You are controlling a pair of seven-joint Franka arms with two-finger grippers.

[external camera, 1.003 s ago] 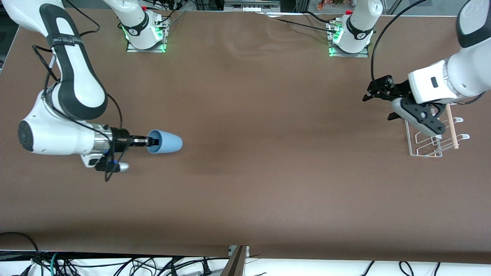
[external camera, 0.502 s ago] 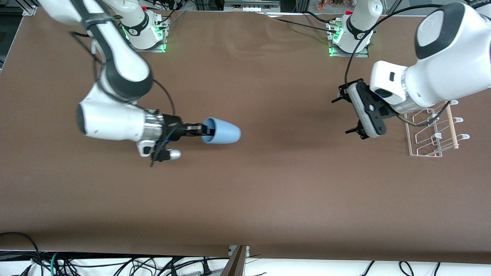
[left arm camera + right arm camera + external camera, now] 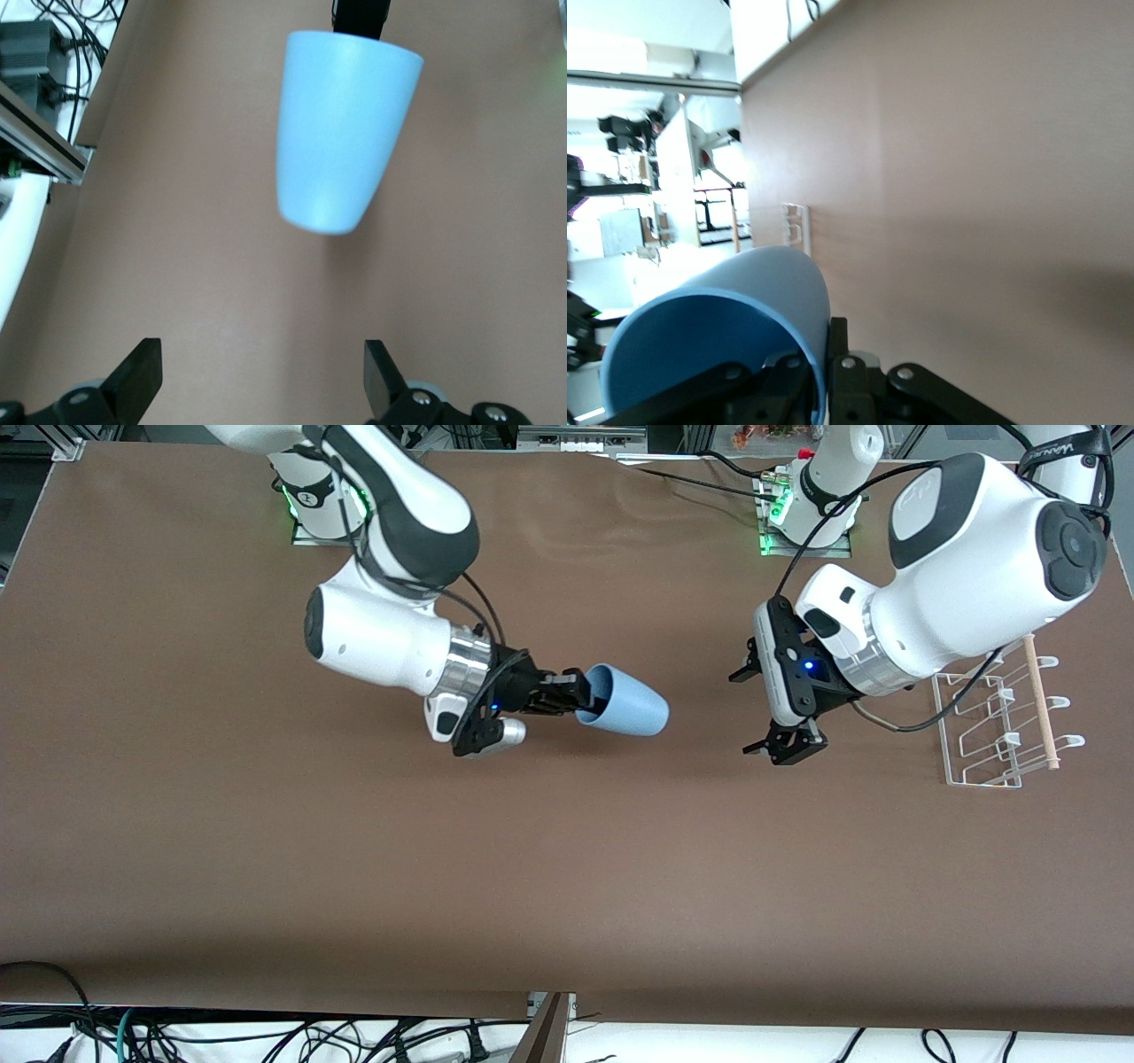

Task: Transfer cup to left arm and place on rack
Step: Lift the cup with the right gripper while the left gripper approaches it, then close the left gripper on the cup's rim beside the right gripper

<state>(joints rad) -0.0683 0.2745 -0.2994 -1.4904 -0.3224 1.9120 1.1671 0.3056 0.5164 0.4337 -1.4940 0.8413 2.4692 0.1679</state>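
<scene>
The light-blue cup (image 3: 631, 705) lies on its side in the air over the middle of the table. My right gripper (image 3: 578, 694) is shut on its rim, one finger inside and one outside, and the rim (image 3: 718, 345) fills the right wrist view at that gripper (image 3: 829, 359). The cup's base points toward my left gripper (image 3: 749, 710), which hangs open a short way off and touches nothing. In the left wrist view the cup (image 3: 341, 133) floats ahead of the wide-open left gripper (image 3: 261, 365). The white wire rack (image 3: 947, 731) stands at the left arm's end of the table.
A light wooden rod (image 3: 1041, 704) runs along the rack's outer side. The two arm bases (image 3: 323, 500) (image 3: 811, 509) stand at the table's back edge. Brown table surface (image 3: 567, 868) spreads nearer the front camera. Cables hang below the front edge.
My right arm has carried the cup from its own end to the table's middle. My left arm has swung away from the rack toward the cup, its open gripper now facing it.
</scene>
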